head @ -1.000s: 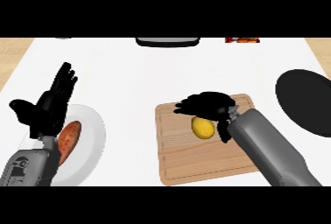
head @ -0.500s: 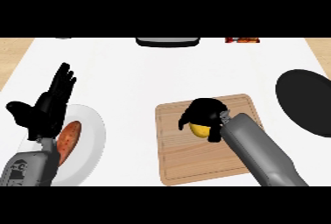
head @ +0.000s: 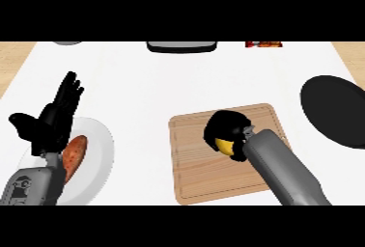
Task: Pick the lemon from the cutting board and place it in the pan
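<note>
Right hand [head: 227, 129] curls over lemon [head: 227, 146] on cutting board [head: 206, 178]; partial grip risks it rolling out before pan [head: 335, 113] far right.

Setting: a kitchen, at a food preparation counter. Evidence noted: a white counter top [head: 185, 82] with a strip of pale wood along its far corners; a wooden cutting board [head: 196, 164] with a groove round its edge, lying flat on the counter; a black pan [head: 335, 113] at the right edge; a white plate [head: 100, 159] at the left, bearing a reddish piece of food [head: 75, 153]; a dark tray-like item [head: 181, 46] at the far edge, cut off and not identifiable.
</note>
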